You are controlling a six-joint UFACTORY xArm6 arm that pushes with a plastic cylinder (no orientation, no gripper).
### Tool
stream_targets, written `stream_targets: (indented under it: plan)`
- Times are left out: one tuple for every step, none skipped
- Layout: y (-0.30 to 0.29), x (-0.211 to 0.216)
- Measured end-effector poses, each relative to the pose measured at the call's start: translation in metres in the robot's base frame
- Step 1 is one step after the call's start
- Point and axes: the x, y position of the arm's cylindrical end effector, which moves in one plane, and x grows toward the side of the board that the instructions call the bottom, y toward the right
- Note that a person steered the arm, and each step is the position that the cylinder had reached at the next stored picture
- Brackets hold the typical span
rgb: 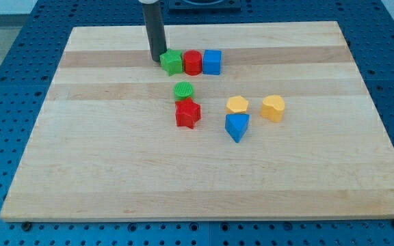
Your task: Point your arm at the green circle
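Note:
The green circle (184, 91) lies near the board's middle, touching the top of a red star (188, 113). My tip (157, 59) rests on the board at the view's upper left of the circle, about a block's width above it, and just left of a green block (172, 62). That green block heads a row with a red circle (193, 62) and a blue cube (212, 61).
A yellow hexagon (237, 104), a yellow block (273, 108) and a blue triangle (237, 126) sit to the right of the middle. The wooden board (81, 171) lies on a blue perforated table.

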Motion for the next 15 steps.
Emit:
stream_targets:
  plan:
    - [0.001,0.000]
    - [0.002,0.000]
    - [0.002,0.000]
    - [-0.004,0.000]
    - [-0.031,0.000]
    - [-0.046,0.016]
    - [-0.046,0.051]
    - [-0.046,0.082]
    - [-0.034,0.112]
    - [-0.015,0.139]
    - [-0.002,0.149]
    - [0.003,0.149]
    - [0.003,0.147]
    - [0.003,0.134]
    - [0.018,0.126]
